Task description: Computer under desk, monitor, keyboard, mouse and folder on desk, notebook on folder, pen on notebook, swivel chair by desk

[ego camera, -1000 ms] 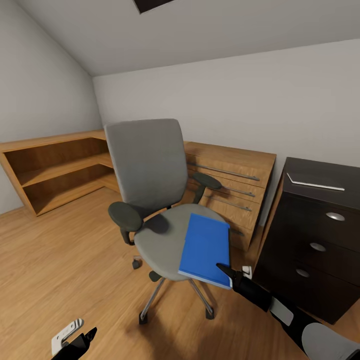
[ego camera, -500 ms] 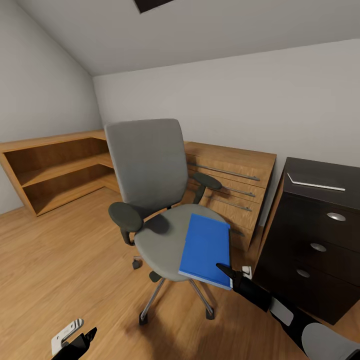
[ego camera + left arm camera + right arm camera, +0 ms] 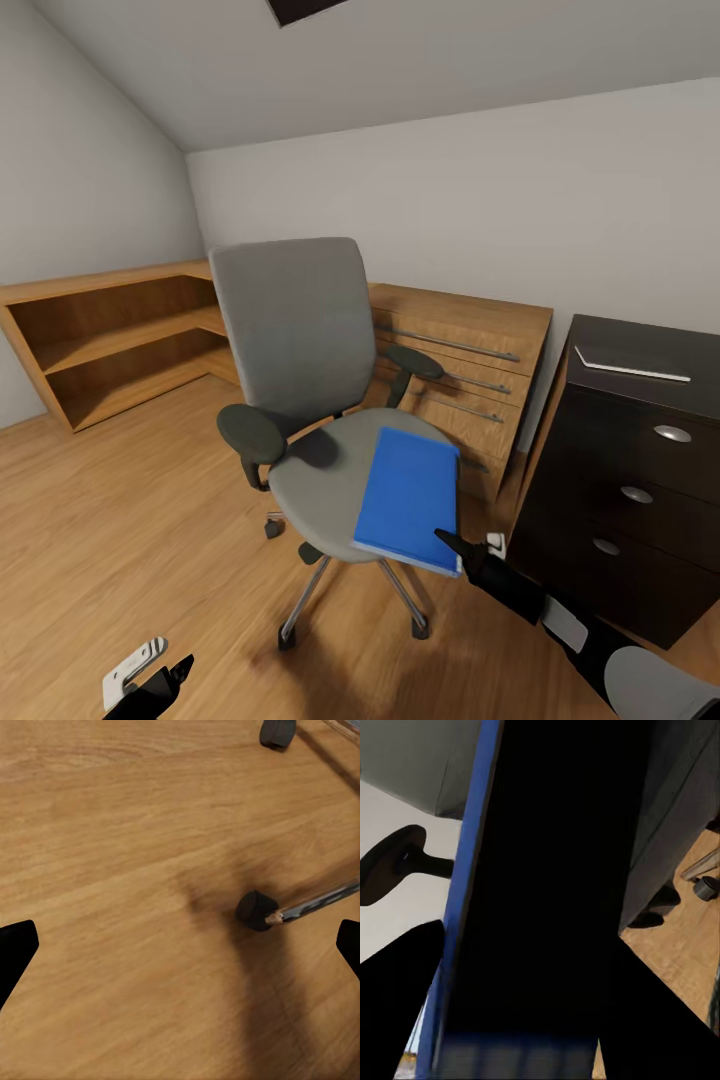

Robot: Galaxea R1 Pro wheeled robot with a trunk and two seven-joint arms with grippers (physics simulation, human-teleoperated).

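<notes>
A grey swivel chair (image 3: 290, 330) stands on the wood floor in the middle of the head view. On the right half of its seat lies the blue folder (image 3: 410, 495), with its near edge sticking out past the seat rim. My right gripper (image 3: 455, 548) is shut on the folder's near right corner. In the right wrist view the folder's blue edge (image 3: 465, 892) runs between the dark fingers. Low at the left, my left gripper (image 3: 165, 680) hangs open over the floor, and a chair caster (image 3: 255, 910) lies ahead of it.
A low wooden shelf unit (image 3: 110, 340) lines the left wall. A wooden drawer chest (image 3: 460, 360) stands behind the chair. Close on the right is a dark drawer cabinet (image 3: 630, 470) with a flat white item (image 3: 630, 365) on top. Open floor (image 3: 130, 520) lies left of the chair.
The folder's near edge has shifted slightly left and up with my right gripper on it. The chair and left arm are unmoved.
</notes>
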